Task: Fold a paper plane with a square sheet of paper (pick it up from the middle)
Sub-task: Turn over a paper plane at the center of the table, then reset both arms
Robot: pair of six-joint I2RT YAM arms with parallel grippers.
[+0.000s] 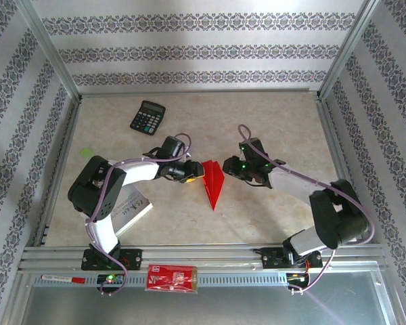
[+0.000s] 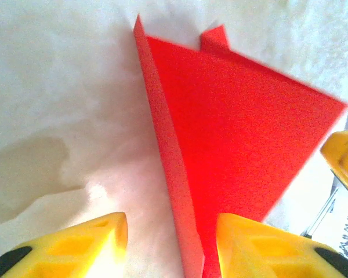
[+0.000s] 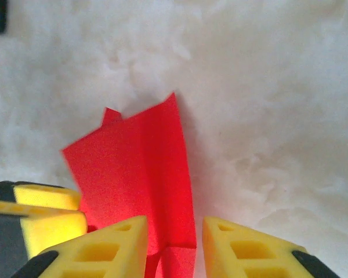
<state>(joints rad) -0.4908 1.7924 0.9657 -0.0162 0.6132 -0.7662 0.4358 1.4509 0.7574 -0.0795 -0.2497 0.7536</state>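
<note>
Top view: the paper plane lies flat on the table near its middle; wide tail toward 12 o'clock, nose pointing to 6 o'clock; bright red, with a centre ridge.

Left gripper sits at 9 o'clock of the plane's tail; right gripper sits at 3 o'clock of it; both are low over the table and face each other across the paper.

Left wrist view: left gripper has its jaws parted; the raised fold of the paper plane runs up between the two yellow fingers; nothing is clamped; whether a pad touches the paper I cannot tell.

Right wrist view: right gripper also has its jaws parted; a strip of the paper plane lies in the gap, with bare space only on the right; no grasp.

Surroundings, top view: calculator at 11 o'clock of the plane, well apart; white booklet at 8 o'clock, partly under the left arm; red packet at 7 o'clock, on the front rail.
</note>
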